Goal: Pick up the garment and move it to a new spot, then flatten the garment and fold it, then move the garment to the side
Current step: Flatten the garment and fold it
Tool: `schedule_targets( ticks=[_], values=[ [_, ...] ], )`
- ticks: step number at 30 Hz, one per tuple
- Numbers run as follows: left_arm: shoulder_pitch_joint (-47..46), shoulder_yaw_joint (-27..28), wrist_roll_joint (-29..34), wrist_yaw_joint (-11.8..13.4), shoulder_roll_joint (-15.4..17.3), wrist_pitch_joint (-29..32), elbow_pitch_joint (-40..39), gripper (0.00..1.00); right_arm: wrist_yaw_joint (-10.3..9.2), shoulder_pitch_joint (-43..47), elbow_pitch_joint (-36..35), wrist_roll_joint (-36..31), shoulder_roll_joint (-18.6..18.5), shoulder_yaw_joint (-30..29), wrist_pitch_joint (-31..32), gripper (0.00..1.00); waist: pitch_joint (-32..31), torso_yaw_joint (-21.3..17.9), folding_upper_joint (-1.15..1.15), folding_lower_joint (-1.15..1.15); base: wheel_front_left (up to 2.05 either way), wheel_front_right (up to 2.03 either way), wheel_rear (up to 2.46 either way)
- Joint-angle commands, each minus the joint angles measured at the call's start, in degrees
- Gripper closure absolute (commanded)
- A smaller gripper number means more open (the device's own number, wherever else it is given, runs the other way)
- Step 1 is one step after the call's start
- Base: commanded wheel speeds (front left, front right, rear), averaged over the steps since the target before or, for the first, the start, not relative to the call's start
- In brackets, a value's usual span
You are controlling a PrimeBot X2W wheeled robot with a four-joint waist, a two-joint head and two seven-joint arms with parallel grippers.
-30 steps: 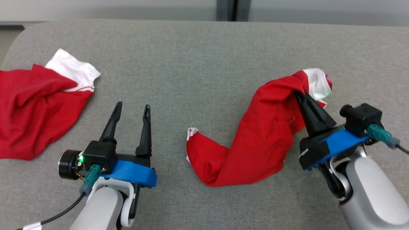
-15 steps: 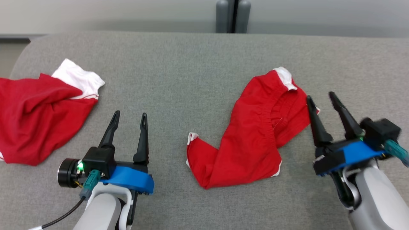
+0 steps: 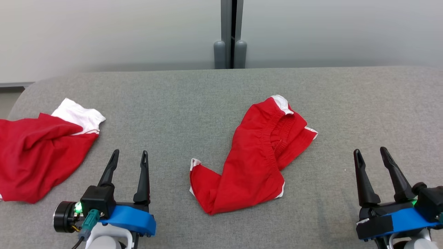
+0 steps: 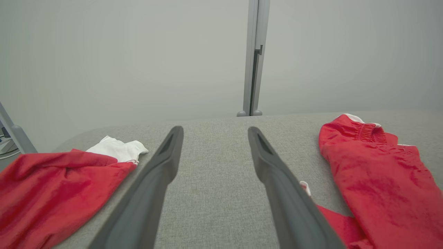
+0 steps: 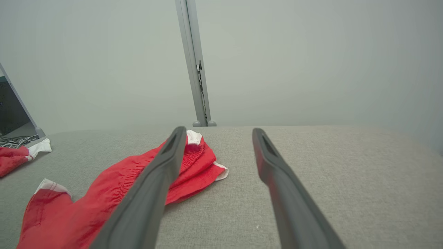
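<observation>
The garment [image 3: 252,159], red shorts with white trim and an elastic waistband, lies crumpled in the middle of the grey table [image 3: 193,100]. It also appears at the right of the left wrist view as the garment [image 4: 377,180] and at the left of the right wrist view as the garment [image 5: 114,193]. My right gripper [image 3: 371,155] stands open and empty at the lower right, well clear of the cloth. My left gripper [image 3: 128,156] is open at the lower left, apart from both pieces of cloth, with nothing between its fingers.
A second red and white piece of clothing [image 3: 38,152] lies bunched at the table's left edge. A grey post [image 3: 230,34] rises behind the table's far edge against a pale wall. Bare grey surface lies right of the shorts.
My right gripper opened, let go of the shorts' waistband and drew back toward the lower right. The shorts dropped onto the table. The head camera tilted up, so the whole scene shifted down.
</observation>
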Motion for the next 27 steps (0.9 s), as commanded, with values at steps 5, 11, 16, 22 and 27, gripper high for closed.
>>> schedule_targets(
  ticks=[5,11,16,22,27],
  values=[
    [1.21,-0.06,-0.37,0.53,0.85,0.38,-0.74,0.00,0.03,2.25,-2.66,-0.91,0.88,-0.84,1.73,0.00,-0.41,-0.54,0.00,0.01,0.00,0.00,0.00],
    [1.19,-0.23,-0.48,0.81,1.10,0.66,-1.39,0.00,0.03,2.50,-4.09,-1.45,1.32,-1.31,2.83,0.00,0.11,-0.59,0.00,0.01,0.00,0.00,0.00],
    [0.21,-0.51,-0.35,0.99,1.06,0.71,-1.84,0.00,0.03,2.26,-4.40,-1.51,1.08,-1.37,3.75,0.00,1.17,-0.26,0.00,0.01,0.00,0.00,0.00],
    [-2.10,-0.89,0.18,0.88,0.43,0.50,-2.33,0.00,0.03,0.47,-3.04,-1.07,-0.20,2.42,6.14,0.00,4.44,1.18,0.00,0.01,0.00,0.00,0.00],
    [-4.67,-1.22,0.68,0.45,-0.31,0.21,-2.10,0.00,0.03,-2.25,1.32,0.57,-1.80,10.86,8.17,0.00,7.76,2.88,0.00,0.01,0.00,0.00,0.00]
  ],
)
